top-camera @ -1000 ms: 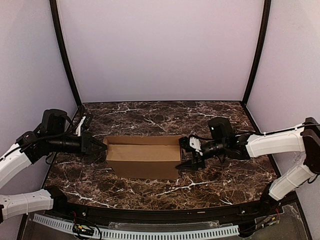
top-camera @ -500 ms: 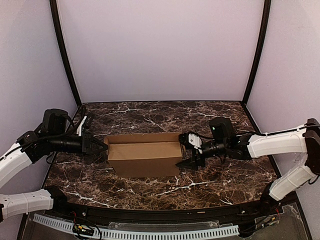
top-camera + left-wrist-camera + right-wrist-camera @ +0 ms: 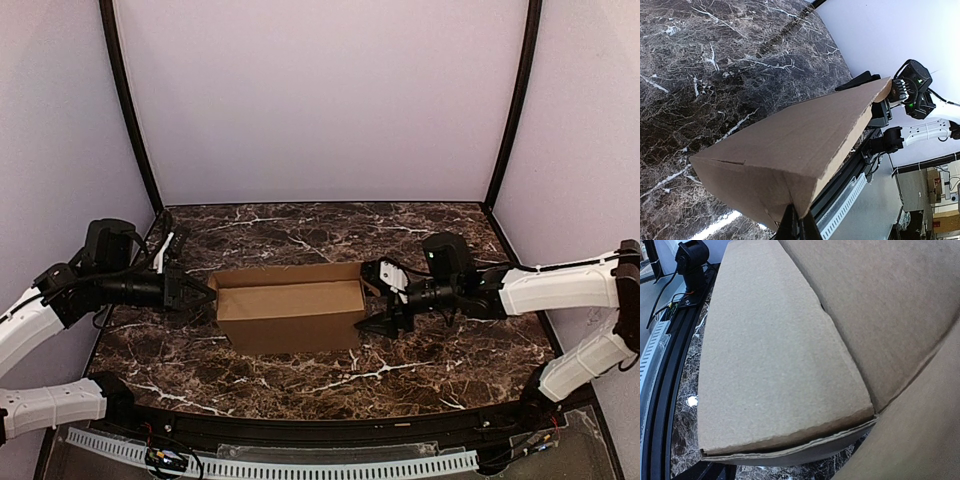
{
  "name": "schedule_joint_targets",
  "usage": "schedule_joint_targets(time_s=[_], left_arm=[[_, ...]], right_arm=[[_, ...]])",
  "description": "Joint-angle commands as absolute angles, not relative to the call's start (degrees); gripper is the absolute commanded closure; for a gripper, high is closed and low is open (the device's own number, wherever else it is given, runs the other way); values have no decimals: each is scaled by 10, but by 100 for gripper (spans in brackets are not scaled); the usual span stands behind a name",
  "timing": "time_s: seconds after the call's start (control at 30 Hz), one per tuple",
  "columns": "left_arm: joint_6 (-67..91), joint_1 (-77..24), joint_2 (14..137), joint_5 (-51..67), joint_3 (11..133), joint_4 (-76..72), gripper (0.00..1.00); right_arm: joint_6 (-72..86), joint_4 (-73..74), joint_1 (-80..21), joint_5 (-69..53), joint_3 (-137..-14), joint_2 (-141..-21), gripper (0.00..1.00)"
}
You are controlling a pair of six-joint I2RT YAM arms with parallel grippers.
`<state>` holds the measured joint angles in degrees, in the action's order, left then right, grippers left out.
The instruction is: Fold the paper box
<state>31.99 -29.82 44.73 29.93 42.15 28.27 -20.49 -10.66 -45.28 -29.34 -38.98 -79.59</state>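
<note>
Folded brown cardboard box (image 3: pixel 290 315) on dark marble table (image 3: pixel 300 230), left gripper (image 3: pixel 205 293) closed against one end, right gripper (image 3: pixel 372 298) spread wide

Both reach inward, forearms near level. The left arm (image 3: pixel 40 315) comes from the left edge, left gripper (image 3: pixel 198 290) pointing inward, fingers (image 3: pixel 796 225) pressed together. The right arm (image 3: pixel 555 285) is extended from the right, right gripper (image 3: pixel 378 298) facing inward, fingers spread wide.

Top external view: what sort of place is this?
Probably a lab test cell: plain pale walls and black frame posts enclose a marble-patterned table, a left arm and right arm flanking one paper box.
</note>
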Motion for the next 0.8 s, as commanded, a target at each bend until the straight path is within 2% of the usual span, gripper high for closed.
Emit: schedule_joint_targets(time_s=[0.0,0.77], left_arm=[[308,-305,459,285,383,363,99],[286,-305,492,274,425,377,99]], right_arm=[[-189,-103,-448,-284,-385,-785,22],[-170,-52,-448,-255,-373,-660,17]])
